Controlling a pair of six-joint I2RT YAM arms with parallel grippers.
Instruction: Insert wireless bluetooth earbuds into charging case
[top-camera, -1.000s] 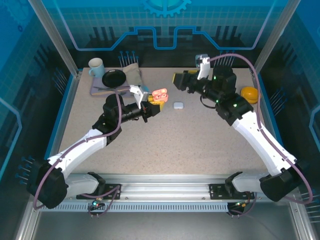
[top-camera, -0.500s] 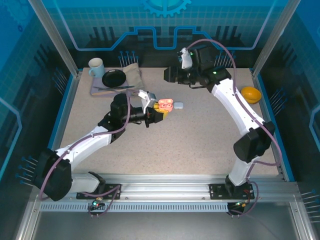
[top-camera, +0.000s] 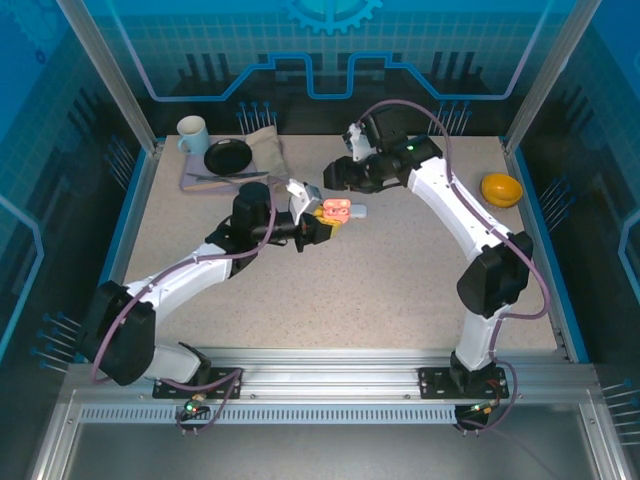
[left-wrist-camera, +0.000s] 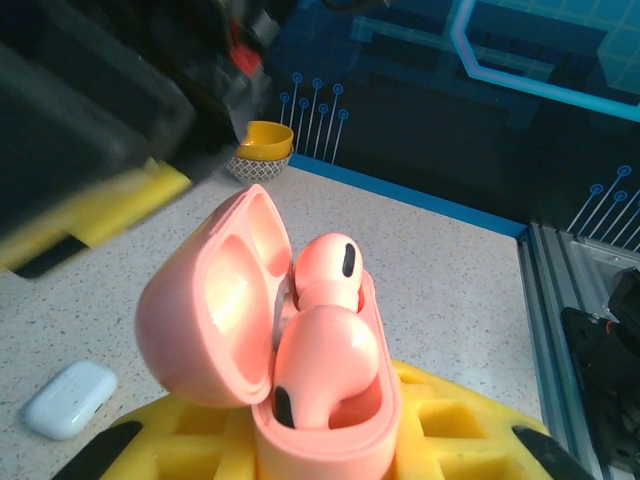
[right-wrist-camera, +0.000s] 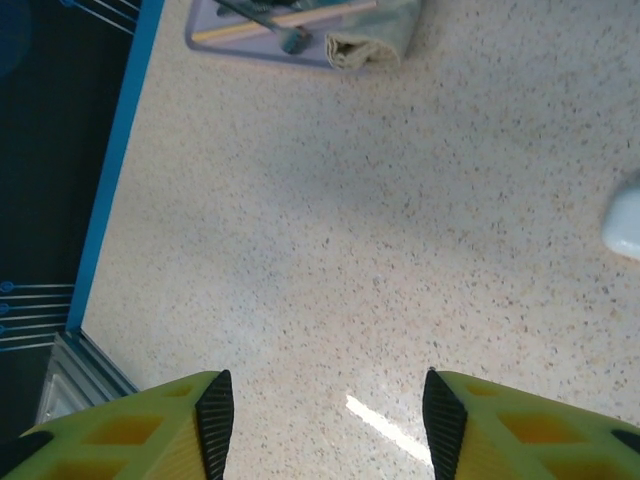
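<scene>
Two salmon-pink earbuds (left-wrist-camera: 322, 355) sit inside the open pink case (left-wrist-camera: 330, 440), rounded heads poking up and stems hidden down in the wells. Each shows a dark oval mark. In the left wrist view the lid (left-wrist-camera: 215, 300) swings out toward 9 o'clock, its hollow facing the buds. From above, the case's long axis runs roughly from 9 to 3 o'clock, a little toward 12 o'clock from the middle of the surface (top-camera: 400, 290).

The left tool (top-camera: 323, 222) is clamped on the case's lower half with its yellow fingers (left-wrist-camera: 450, 430). The right tool (right-wrist-camera: 325, 410) hangs just beyond the case at 12 o'clock, fingers apart with nothing between them.

One white case (top-camera: 357, 211) lies closed on the surface just at 3 o'clock of the pink one.

The surface is speckled beige with a blue rim. A yellow bowl (top-camera: 500, 188) stands near the 2 o'clock edge. At the 10 o'clock corner are a pale mug (top-camera: 192, 135), a black dish (top-camera: 228, 157) and a folded cloth (top-camera: 266, 150). Clear blue-lit panels on metal posts wall the room.
</scene>
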